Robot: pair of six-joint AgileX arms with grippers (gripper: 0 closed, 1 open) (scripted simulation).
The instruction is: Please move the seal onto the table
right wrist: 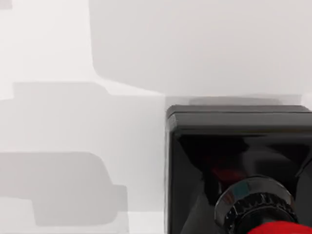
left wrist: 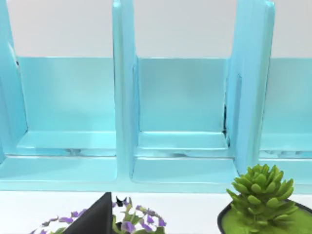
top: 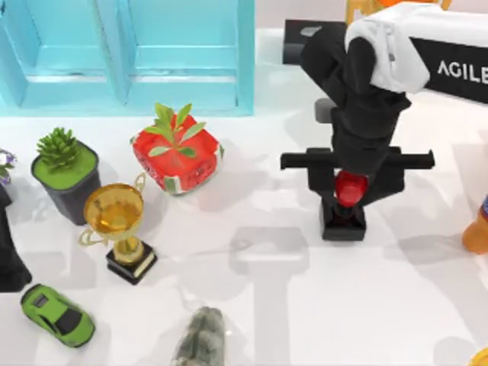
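- My right gripper (top: 349, 191) hangs over the right half of the table (top: 252, 305), fingers pointing down.
- Its fingers sit on either side of the seal's red knob; they look closed on it, though the wrist hides the actual contact from above.
- The seal (top: 345, 207) stands upright, its black square base at the table surface; I cannot tell if the base is resting on it or just above it.
- In the right wrist view the seal's black base (right wrist: 234, 131) and a sliver of red knob show against the white table (right wrist: 73, 73).
- My left arm is parked at the table's left edge; whether its fingers are apart or together I cannot tell.
- The left wrist view faces the light-blue cabinet (left wrist: 185, 122).
- Left of the seal, well apart: a red planter (top: 177, 152), a gold trophy (top: 118, 225), a green succulent pot (top: 67, 171), a green toy car (top: 57, 314).
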